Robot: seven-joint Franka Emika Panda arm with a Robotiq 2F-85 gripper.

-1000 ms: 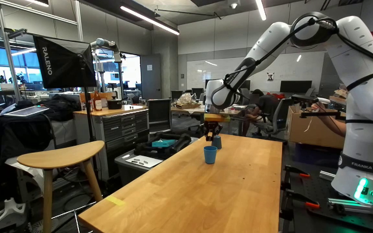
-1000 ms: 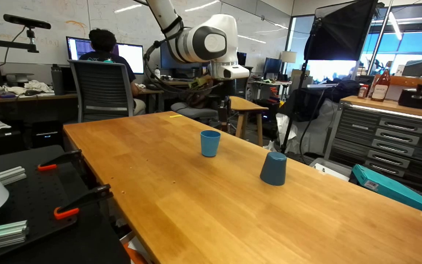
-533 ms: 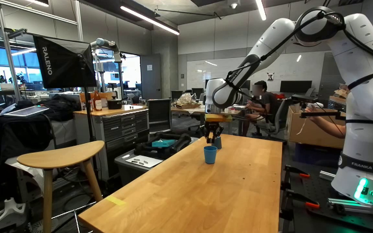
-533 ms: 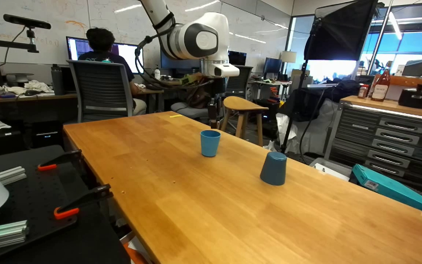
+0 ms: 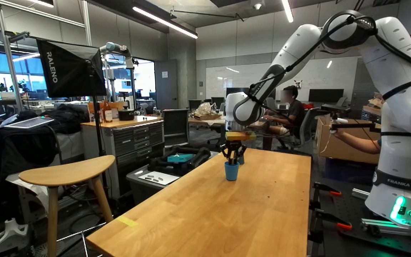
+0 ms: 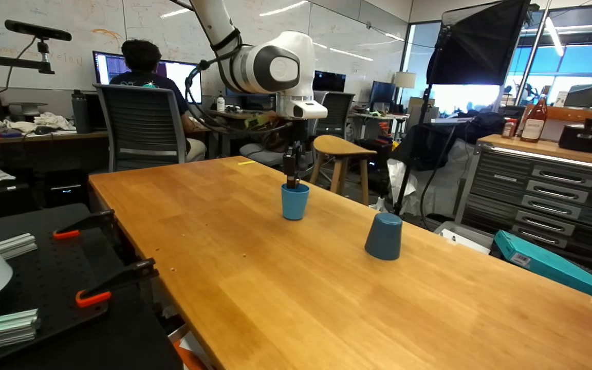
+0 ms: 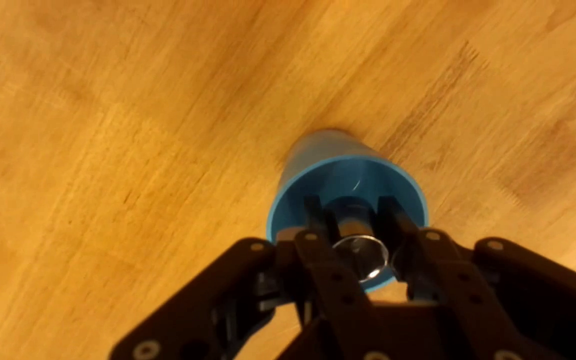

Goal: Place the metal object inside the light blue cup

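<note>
The light blue cup (image 5: pixel 231 174) stands upright on the wooden table; it also shows in an exterior view (image 6: pixel 295 204) and in the wrist view (image 7: pixel 324 144). My gripper (image 5: pixel 232 161) points straight down over it, also seen in an exterior view (image 6: pixel 293 182). In the wrist view my gripper (image 7: pixel 352 205) is shut on the metal object (image 7: pixel 356 228), a shiny hollow cylinder with a bright round rim. The fingertips and the object's lower end are inside the cup's mouth. The cup's floor is hidden.
A darker blue cup (image 6: pixel 384 236) stands upside down on the table (image 6: pixel 275 298) near its edge, partly hidden in an exterior view (image 5: pixel 242 160). Black and orange clamps (image 5: pixel 328 189) sit along the robot's side of the table. A stool (image 5: pixel 68 170) stands beyond the opposite edge.
My gripper has moved across to the light blue cup and down, so its fingertips have gone from above and beside the cup into its mouth. Both cups have stayed put.
</note>
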